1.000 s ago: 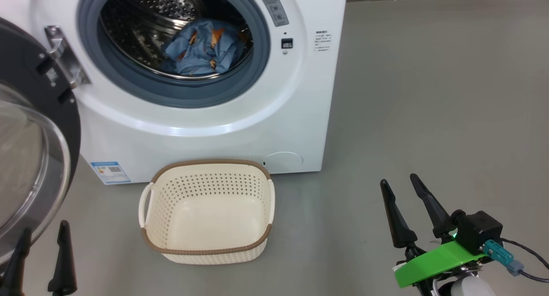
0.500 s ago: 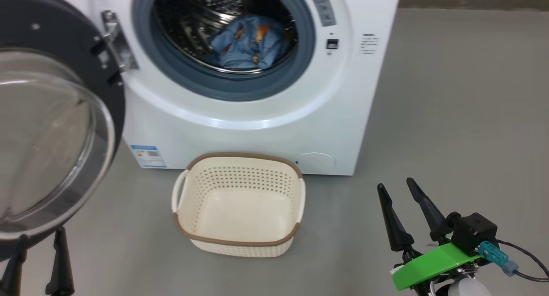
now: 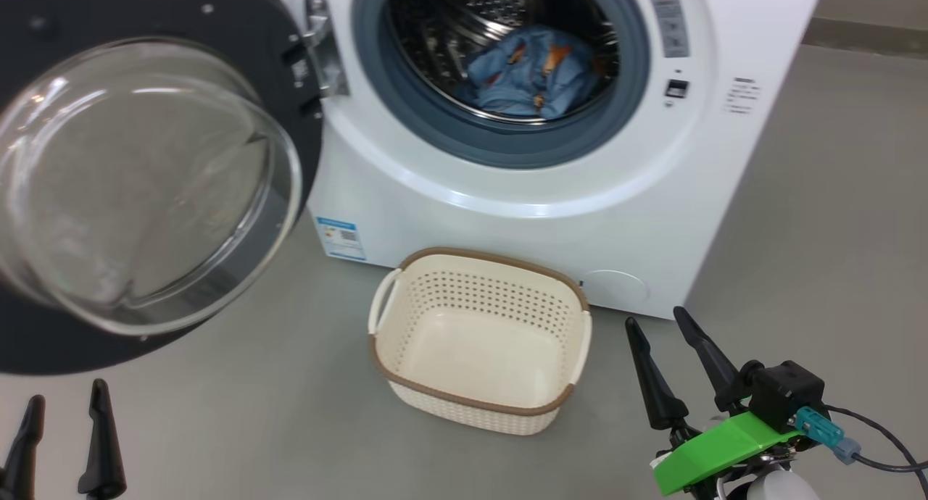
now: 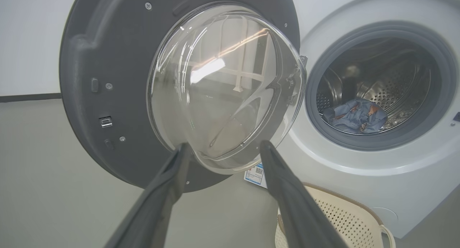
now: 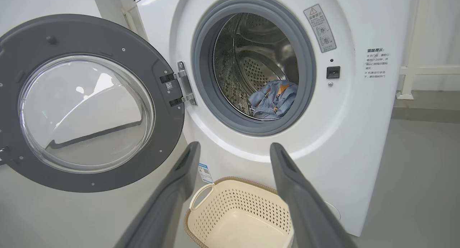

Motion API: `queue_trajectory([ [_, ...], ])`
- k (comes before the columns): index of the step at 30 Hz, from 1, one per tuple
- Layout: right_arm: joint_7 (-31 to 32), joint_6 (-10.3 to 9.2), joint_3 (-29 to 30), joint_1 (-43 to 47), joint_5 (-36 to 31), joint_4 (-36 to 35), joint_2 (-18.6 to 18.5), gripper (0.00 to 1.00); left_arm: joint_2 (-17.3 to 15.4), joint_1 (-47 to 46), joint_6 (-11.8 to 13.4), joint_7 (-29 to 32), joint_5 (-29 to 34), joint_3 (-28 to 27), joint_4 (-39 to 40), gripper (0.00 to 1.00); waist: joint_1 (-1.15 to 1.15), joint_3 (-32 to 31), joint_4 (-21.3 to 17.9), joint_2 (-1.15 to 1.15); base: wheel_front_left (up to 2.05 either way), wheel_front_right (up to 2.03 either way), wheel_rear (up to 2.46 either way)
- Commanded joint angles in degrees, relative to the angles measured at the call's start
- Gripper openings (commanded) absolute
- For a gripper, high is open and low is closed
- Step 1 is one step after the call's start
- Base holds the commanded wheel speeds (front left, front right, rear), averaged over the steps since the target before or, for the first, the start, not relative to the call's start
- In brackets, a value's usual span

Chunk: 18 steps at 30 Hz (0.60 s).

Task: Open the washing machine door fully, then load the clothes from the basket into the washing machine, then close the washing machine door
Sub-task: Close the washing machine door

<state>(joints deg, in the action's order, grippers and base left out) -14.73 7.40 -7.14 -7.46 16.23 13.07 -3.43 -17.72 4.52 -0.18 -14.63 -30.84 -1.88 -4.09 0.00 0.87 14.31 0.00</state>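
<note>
The white washing machine (image 3: 507, 217) stands with its round black door (image 3: 152, 174) swung wide open to the left on a metal hinge (image 3: 319, 47). Light blue clothes (image 3: 533, 72) with orange faces lie inside the steel drum, also seen as clothes (image 5: 273, 99) and clothes (image 4: 355, 115). The cream basket (image 3: 478, 340) sits on the floor in front of the machine, with nothing in it. My left gripper (image 3: 65, 406) is open at the lower left, below the door. My right gripper (image 3: 656, 322) is open at the lower right, beside the basket. Neither holds anything.
Grey floor (image 3: 819, 217) stretches to the right of the machine and in front of the basket. The open door's glass bowl (image 4: 226, 86) bulges close to my left fingers (image 4: 169, 183). A blue label (image 3: 339, 238) sits at the machine's lower left corner.
The head camera has turned left, so the machine, door and basket shifted right in view. Both grippers stay open and have moved a little.
</note>
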Motion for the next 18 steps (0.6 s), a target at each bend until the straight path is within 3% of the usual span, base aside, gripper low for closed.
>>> queue_trajectory([
  [1,-0.3,0.09,-1.7,-2.4,0.3,-1.0,0.1,1.00,-1.2,-3.1,0.4,-0.4,0.8,-2.4,0.7,1.00,0.00,-0.2,3.1,0.00,0.00,0.00,0.00],
  [18,-0.3,0.09,-3.8,-2.7,2.1,0.5,-0.5,1.00,-1.0,-2.6,1.4,-0.1,1.0,-1.6,0.5,1.00,0.00,-1.8,8.4,0.00,0.00,0.00,0.00],
])
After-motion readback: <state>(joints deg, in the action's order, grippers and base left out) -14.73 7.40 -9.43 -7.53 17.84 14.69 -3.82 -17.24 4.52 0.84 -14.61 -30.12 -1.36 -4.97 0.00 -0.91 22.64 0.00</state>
